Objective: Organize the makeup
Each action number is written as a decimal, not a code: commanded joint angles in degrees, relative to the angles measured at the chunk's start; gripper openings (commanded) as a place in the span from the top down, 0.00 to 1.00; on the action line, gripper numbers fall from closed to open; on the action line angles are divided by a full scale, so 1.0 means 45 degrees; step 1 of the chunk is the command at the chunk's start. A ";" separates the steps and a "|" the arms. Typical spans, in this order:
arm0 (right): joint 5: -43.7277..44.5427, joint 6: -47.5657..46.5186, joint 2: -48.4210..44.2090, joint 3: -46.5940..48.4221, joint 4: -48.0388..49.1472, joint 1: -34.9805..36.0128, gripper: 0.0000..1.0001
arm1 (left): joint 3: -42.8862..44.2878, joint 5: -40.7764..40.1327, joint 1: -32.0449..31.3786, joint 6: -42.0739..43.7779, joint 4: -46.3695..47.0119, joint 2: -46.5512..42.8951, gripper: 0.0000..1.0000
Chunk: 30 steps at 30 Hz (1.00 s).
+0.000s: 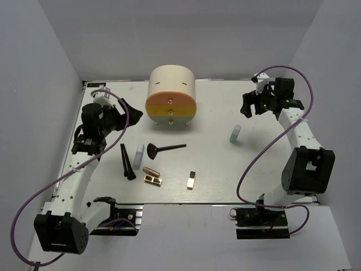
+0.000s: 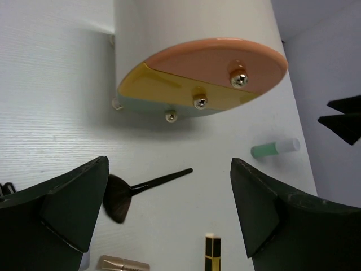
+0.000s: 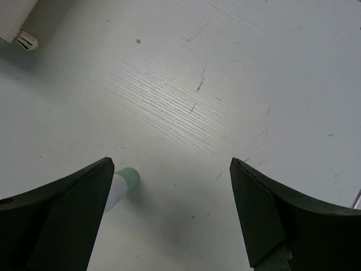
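Note:
The makeup lies on the white table (image 1: 214,169). A fan-headed black brush (image 1: 163,149), two black brushes (image 1: 127,162), a white tube (image 1: 138,156), a copper lipstick (image 1: 150,170) and two gold-and-black cases (image 1: 153,180) (image 1: 192,180) lie front centre. A mint-green bottle (image 1: 234,134) lies apart on the right. My left gripper (image 1: 127,110) is open and empty, left of the box. The left wrist view shows the fan brush (image 2: 121,200), a case (image 2: 212,251) and the lipstick (image 2: 121,263). My right gripper (image 1: 248,104) is open and empty, above the bottle (image 3: 125,180).
A big cream cylindrical box (image 1: 171,96) with orange and yellow drawer fronts (image 2: 208,73) stands at the back centre. Grey walls close in the table on three sides. The box's foot (image 3: 25,39) shows in the right wrist view.

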 commanded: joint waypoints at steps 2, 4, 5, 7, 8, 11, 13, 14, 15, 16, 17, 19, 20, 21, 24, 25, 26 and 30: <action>-0.0454 -0.0395 -0.0039 0.0729 -0.0254 -0.0001 0.11 | 0.0078 0.2176 -0.0091 -0.0203 0.1071 0.0692 0.02; -0.1153 -0.0958 -0.0039 0.0827 -0.0758 -0.0001 0.11 | 0.0156 0.2413 -0.0207 -0.0300 0.1208 0.0967 0.02; -0.1391 -0.1175 -0.0020 0.0866 -0.0974 -0.0001 0.11 | 0.0292 0.2607 -0.0209 -0.0243 0.1209 0.1065 0.02; -0.2790 -0.2128 -0.0097 0.0925 -0.1694 -0.0001 0.11 | 0.0507 0.2629 -0.0344 -0.0028 0.1034 0.1358 0.02; -0.3109 -0.2366 -0.0136 0.0906 -0.1873 -0.0001 0.11 | 0.0702 0.2551 -0.0481 0.0031 0.0859 0.1533 0.02; -0.3911 -0.2778 -0.0273 0.0769 -0.2206 0.0038 0.11 | 0.0898 0.2493 -0.0832 0.0109 0.0818 0.1768 0.02; -0.4108 -0.2798 -0.0235 0.0749 -0.2149 0.0058 0.11 | 0.0977 0.2473 -0.1067 0.0031 0.0818 0.2041 0.04; -0.3953 -0.2721 -0.0234 0.0769 -0.2129 0.0077 0.11 | 0.1035 0.2415 -0.1319 -0.0065 0.0915 0.2217 0.08; -0.3913 -0.2643 -0.0234 0.0769 -0.2090 0.0077 0.11 | 0.1055 0.2433 -0.1457 -0.0124 0.0954 0.2334 0.08; -0.3855 -0.2545 -0.0234 0.0769 -0.1974 0.0058 0.11 | 0.1074 0.2414 -0.1594 -0.0164 0.1013 0.2432 0.13; -0.3796 -0.2390 -0.0254 0.0788 -0.1876 0.0058 0.11 | 0.1094 0.2356 -0.1885 -0.0241 0.1130 0.2530 0.17; -0.3854 -0.2388 -0.0273 0.0827 -0.1875 0.0077 0.19 | 0.1230 0.2142 -0.2160 -0.0378 0.1189 0.2842 0.36; -0.3854 -0.2195 -0.0293 0.0808 -0.1701 0.0077 0.49 | 0.1308 0.2025 -0.2413 -0.0476 0.1151 0.2940 0.43; -0.3912 -0.2077 -0.0332 0.0731 -0.1583 0.0077 0.64 | 0.1406 0.1869 -0.2532 -0.0515 0.1170 0.3018 0.49; -0.3991 -0.1474 -0.0507 0.0477 -0.1056 0.0116 0.82 | 0.1485 0.1207 -0.2843 -0.0710 0.1306 0.3156 0.71; -0.4068 -0.1354 -0.0566 0.0321 -0.0977 0.0097 0.64 | 0.1485 0.1010 -0.3039 -0.0846 0.1384 0.3156 0.72; -0.4127 -0.1237 -0.0586 0.0262 -0.0899 0.0097 0.54 | 0.1485 0.0814 -0.3041 -0.0886 0.1404 0.3175 0.71; -0.4206 -0.0592 -0.0781 -0.0207 -0.0373 0.0116 0.31 | 0.1757 -0.0007 -0.3527 -0.1140 0.0956 0.3448 0.39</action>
